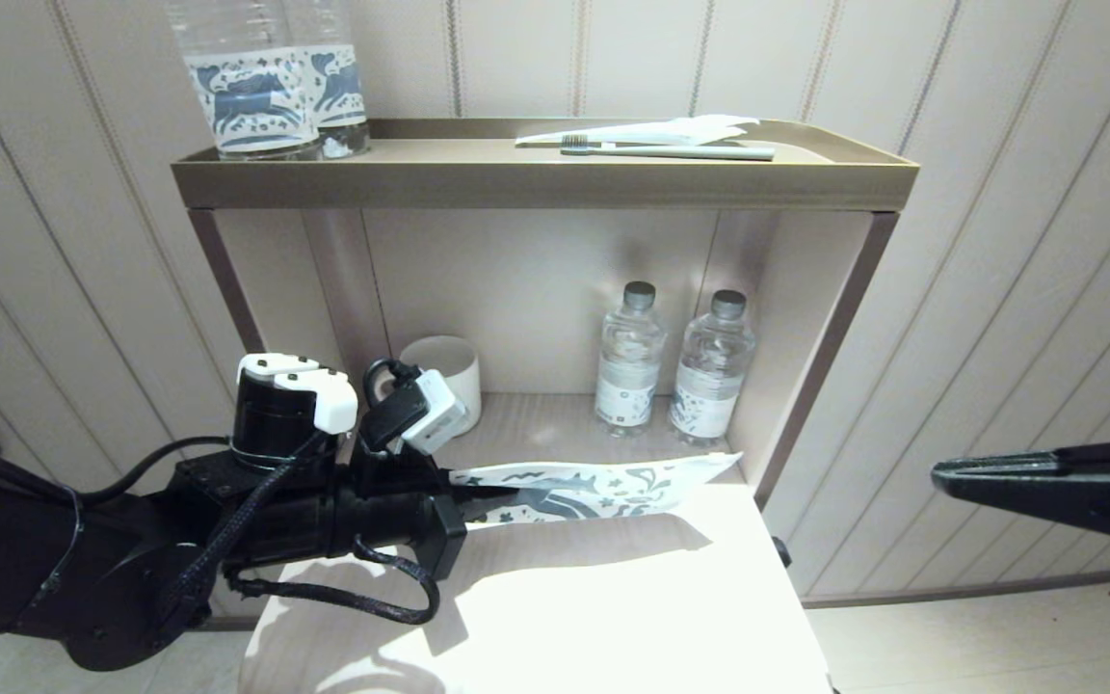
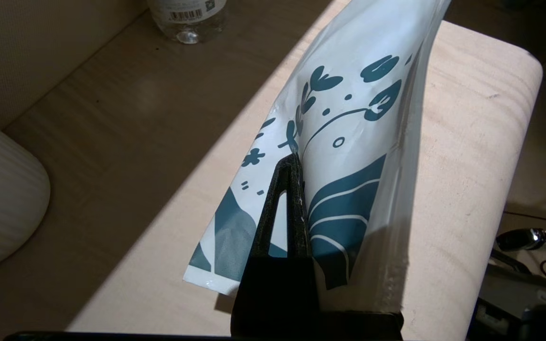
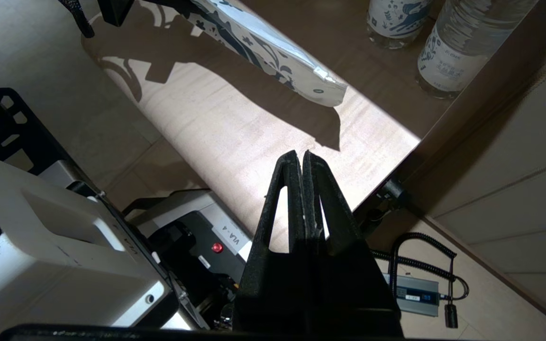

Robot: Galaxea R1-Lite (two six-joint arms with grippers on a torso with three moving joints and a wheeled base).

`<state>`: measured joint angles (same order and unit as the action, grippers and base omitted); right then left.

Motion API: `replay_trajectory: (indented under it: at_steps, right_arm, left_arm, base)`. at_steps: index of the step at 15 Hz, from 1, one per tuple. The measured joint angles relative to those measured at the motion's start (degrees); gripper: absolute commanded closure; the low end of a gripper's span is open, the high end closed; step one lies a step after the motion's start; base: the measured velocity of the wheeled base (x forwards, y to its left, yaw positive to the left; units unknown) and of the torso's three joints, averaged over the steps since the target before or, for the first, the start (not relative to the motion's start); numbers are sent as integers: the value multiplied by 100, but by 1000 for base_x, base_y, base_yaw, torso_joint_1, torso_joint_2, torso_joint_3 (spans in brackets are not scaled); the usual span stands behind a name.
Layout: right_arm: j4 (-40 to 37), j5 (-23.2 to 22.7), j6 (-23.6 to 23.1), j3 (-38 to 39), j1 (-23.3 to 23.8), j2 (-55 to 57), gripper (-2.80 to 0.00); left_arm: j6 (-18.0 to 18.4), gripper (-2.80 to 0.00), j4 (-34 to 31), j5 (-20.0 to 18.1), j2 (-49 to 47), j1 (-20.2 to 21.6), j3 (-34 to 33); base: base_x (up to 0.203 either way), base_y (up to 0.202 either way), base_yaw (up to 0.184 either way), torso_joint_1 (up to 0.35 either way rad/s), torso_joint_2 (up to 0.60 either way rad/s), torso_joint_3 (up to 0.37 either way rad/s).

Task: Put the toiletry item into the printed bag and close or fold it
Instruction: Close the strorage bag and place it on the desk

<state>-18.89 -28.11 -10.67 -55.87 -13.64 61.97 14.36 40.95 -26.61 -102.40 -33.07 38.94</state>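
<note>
Pinching the printed bag (image 1: 594,490), the left end effector (image 2: 295,163) holds it above the table (image 1: 555,617); contents hidden.

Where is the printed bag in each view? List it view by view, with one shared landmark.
Head view: printed bag at centre, held out over the pale table.
Left wrist view: it fills the middle, clamped in the left gripper.
Right wrist view: upper centre, hanging above the table.
Shared landmark: the pale table.

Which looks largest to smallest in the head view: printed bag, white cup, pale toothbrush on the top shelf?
1. Printed bag, held by the shut left gripper, nearest the camera.
2. Pale toothbrush, long but thin.
3. White cup, partly hidden, so its place against the toothbrush is unsure.
</note>
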Motion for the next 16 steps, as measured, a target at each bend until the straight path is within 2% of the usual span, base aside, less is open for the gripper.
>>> replay_trajectory:
  at_steps: [5, 9, 10, 11, 16]
  right_arm:
    - [557, -2, 150, 483, -7, -275, 0]
    - [581, -24, 154, 618, -16, -381, 0]
    - [583, -27, 153, 639, -19, -393, 0]
    - [586, -27, 153, 659, -22, -408, 0]
    - [605, -38, 138, 739, -39, -463, 0]
  left_arm:
    - [19, 0, 18, 68, -24, 0, -11]
    - [20, 0, 13, 222, -85, -6, -23]
    - [10, -9, -10, 275, -114, -6, 4]
    - [28, -280, 33, 349, -145, -9, 11]
    - [51, -280, 69, 396, -190, -5, -2]
  base:
    - [0, 0, 0, 0, 0, 0]
    - [0, 0, 0, 0, 0, 0]
    - [0, 0, 0, 0, 0, 0]
    - [0, 0, 0, 0, 0, 0]
    - [0, 0, 0, 0, 0, 0]
